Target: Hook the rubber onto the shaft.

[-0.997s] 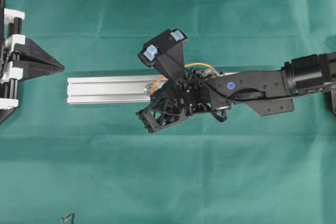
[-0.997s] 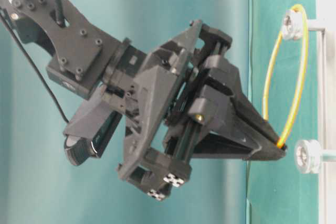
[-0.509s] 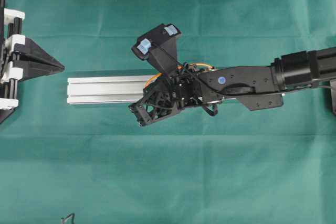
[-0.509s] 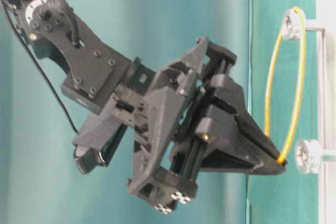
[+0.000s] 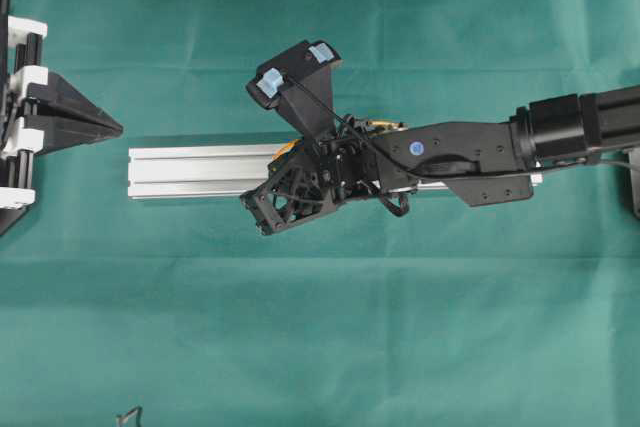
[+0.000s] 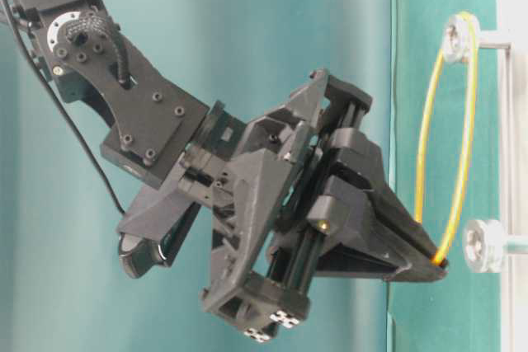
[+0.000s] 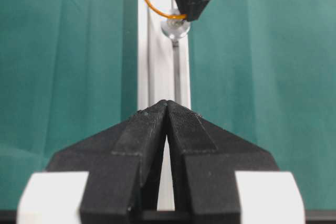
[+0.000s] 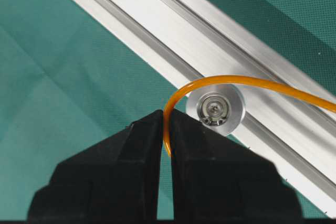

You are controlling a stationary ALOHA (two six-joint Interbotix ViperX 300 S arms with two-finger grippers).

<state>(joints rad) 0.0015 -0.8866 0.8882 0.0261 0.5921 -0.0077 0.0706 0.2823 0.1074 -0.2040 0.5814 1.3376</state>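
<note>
Since a second ago, the right end effector (image 8: 164, 129) is carrying the orange rubber band (image 6: 450, 133) closer to the lower pulley (image 6: 483, 245), pinching it in closed fingers; the loop is hanging from the upper pulley (image 6: 455, 37) on the aluminium rail (image 5: 200, 169). Farther off, the left end effector (image 7: 167, 103) is sitting closed, empty.

— What are my arms doing?
— My right gripper (image 8: 164, 129) is clamped on the rubber (image 8: 173, 103), wrist rolled, arm stretched in from the right of the overhead view.
— And the left?
— My left gripper (image 7: 167, 109) sits at the left edge, jaws together, holding nothing.
</note>
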